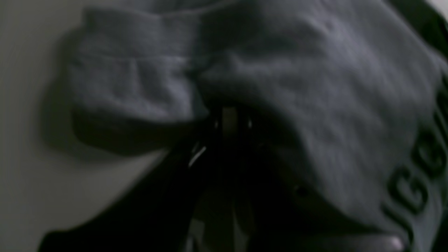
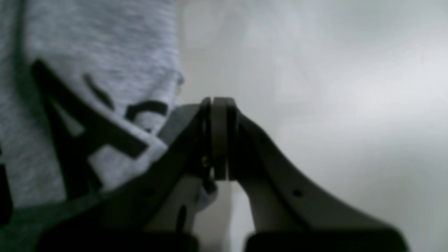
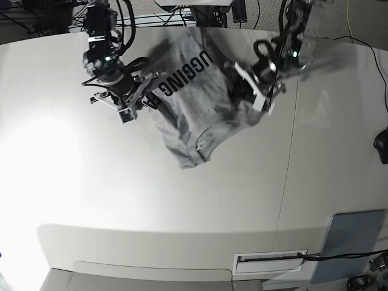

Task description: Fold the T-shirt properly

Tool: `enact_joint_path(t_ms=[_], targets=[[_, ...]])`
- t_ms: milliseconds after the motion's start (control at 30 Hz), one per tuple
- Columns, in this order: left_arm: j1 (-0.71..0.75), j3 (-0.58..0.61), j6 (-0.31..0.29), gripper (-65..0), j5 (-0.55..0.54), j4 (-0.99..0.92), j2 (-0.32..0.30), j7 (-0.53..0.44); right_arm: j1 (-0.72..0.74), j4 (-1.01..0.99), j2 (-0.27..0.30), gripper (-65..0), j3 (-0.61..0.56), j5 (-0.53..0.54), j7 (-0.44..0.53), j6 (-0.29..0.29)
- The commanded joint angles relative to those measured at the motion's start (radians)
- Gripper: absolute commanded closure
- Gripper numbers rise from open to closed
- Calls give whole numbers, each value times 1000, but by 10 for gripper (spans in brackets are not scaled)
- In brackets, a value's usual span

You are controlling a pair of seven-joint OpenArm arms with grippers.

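Base view: both grippers (image 3: 257, 91) (image 3: 136, 100) pinch the T-shirt (image 3: 194, 115).

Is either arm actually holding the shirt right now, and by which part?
The left gripper is shut on the T-shirt, bunched fabric by a sleeve. The right gripper is shut beside the lettered edge; cloth is pinched between its fingertips.

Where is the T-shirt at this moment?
In the base view the T-shirt lies bunched at the table's far middle, between the left gripper and right gripper.
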Motion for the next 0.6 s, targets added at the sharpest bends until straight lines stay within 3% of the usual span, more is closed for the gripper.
enact_joint_path(t_ms=[0,267,333,467,567], targets=[[-39,-3,5,-13,6,-29,0,-2,-7,16,3,0,-16,-14,6,-7],[-307,-3,-10,-13,69,-326,10,-50,-85,17,2,0,-138,-61,30,-97],[-360,-3,-36,-13,85,-380,9,-50,-100,17,2,0,-181,-61,48,-137],[-401,-3,-82,-13,106,-398,-6,-24,-103,19,3,0,-227,-69,58,-259],[-382,-4,-87,-13,86,-356,-46,-10,-109,48,4,0,-211,-103,50,-277]])
